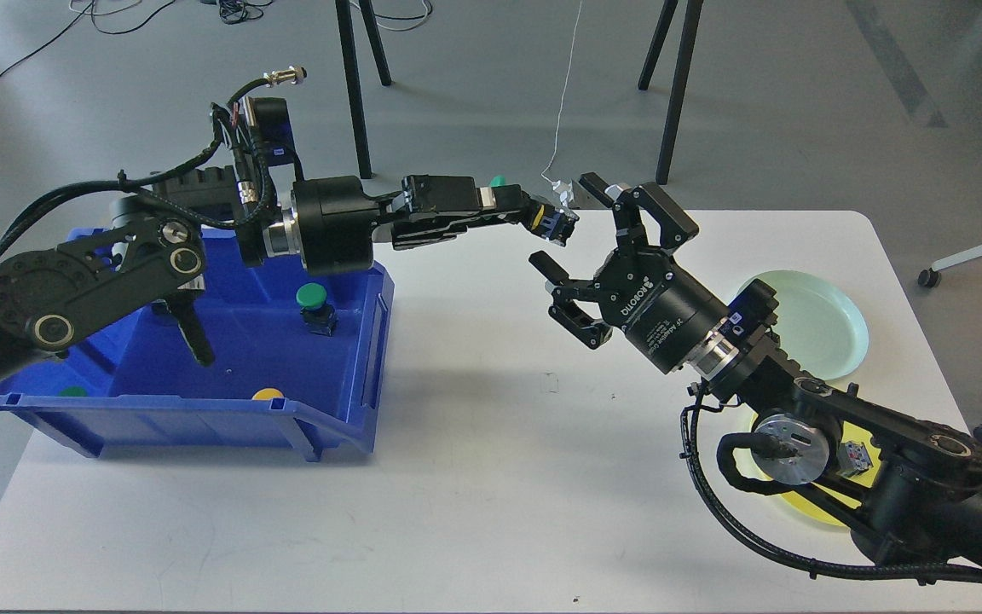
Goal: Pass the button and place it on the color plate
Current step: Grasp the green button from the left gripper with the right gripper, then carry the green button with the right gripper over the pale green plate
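Yellow plate (806,505) mostly hidden under right arm (883,460).

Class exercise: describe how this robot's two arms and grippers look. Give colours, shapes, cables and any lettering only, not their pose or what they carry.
Both arms are black, with round silver-ringed joints. The left gripper is long and slim, with black cables and a silver plug looped behind it. The right gripper has a thick black barrel with white ROBOTIQ lettering, two jointed fingers, and a black cable looping below.
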